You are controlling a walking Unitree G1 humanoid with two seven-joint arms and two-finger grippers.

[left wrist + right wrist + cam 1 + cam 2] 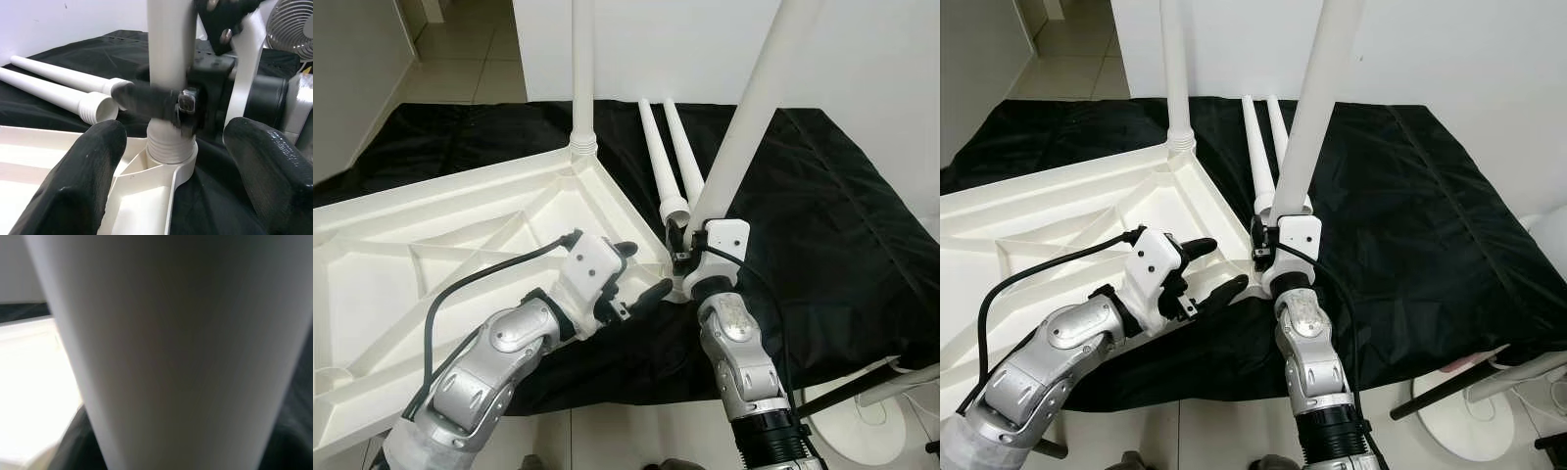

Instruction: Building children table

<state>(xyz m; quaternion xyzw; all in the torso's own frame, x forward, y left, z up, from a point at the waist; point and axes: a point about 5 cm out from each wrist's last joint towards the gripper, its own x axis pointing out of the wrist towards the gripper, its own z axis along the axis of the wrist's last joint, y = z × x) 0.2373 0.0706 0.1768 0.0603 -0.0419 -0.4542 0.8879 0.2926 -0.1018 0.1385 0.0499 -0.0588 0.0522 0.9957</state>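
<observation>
The white table top (431,245) lies upside down on a black cloth. One white leg (582,78) stands upright in its far corner. A second leg (754,108) rises, leaning a little, from the near corner socket (171,147), where its threaded end sits. My right gripper (683,250) is shut on this leg just above the socket, and the leg's white surface (166,352) is close up in the right wrist view. My left gripper (641,271) is open beside that corner, with its fingers (83,181) on either side of the socket and not touching it.
Two loose white legs (661,147) lie side by side on the black cloth (822,215) behind the corner. A white fan (293,24) and its round base (862,421) stand on the floor at my right. A white wall is behind, and tiled floor at the far left.
</observation>
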